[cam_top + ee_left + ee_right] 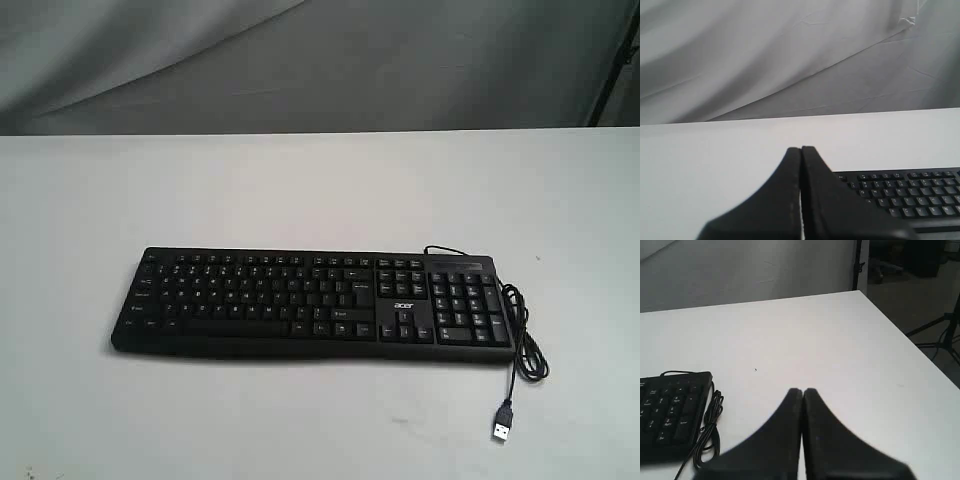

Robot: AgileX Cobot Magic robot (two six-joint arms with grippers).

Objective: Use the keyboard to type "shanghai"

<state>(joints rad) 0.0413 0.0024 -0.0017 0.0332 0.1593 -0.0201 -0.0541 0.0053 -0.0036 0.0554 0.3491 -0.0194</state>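
The wide black keyboard [310,305] with white legends lies flat on the white table, number pad to the right. Its black cable [522,345] loops off the right end and stops at a loose USB plug [502,424]. Neither arm shows in the exterior view. In the left wrist view my left gripper [801,149] is shut with nothing in it, beside the keyboard's [905,192] Esc corner. My right gripper [802,390] is also shut and empty, over bare table beyond the number-pad end of the keyboard [672,412] and the coiled cable [710,427].
The white table [300,190] stretches behind and in front of the keyboard. A grey cloth backdrop [320,60] hangs behind it. The right wrist view shows the table's far corner [860,292] and tripod legs [940,335] on the floor beyond.
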